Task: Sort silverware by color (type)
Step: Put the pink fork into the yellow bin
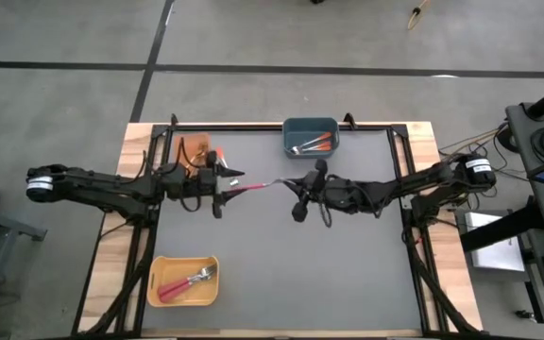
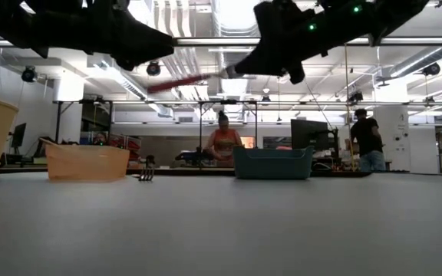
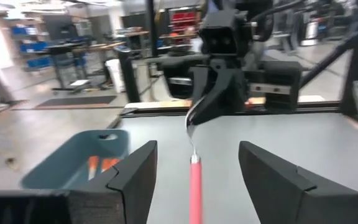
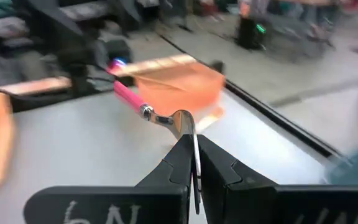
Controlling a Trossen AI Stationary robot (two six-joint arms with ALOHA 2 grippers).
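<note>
— Fork [image 1: 258, 187] with the pink handle: where do we have it?

— Above the desk's middle, nearer the far edge. Our right claw [image 1: 282, 181] is clamped on its silver end; our left claw [image 1: 237, 178] stands apart around the handle, not gripping.

— Other forks?

— Orange-handled ones [image 1: 315, 144] lie in the blue-grey bin [image 1: 310, 124] at the far edge; pink ones [image 1: 185, 281] lie in the yellow bin [image 1: 183, 300] near the left front corner.

Grey surface [image 1: 281, 274] bare across middle and near side. Blue-grey bin [image 1: 311, 136] at far edge; orange bin [image 1: 199, 154] left of it; yellow bin [image 1: 183, 280] near-left. Pink-handled fork [image 1: 256, 187] spans gap between both claws, above surface.
</note>
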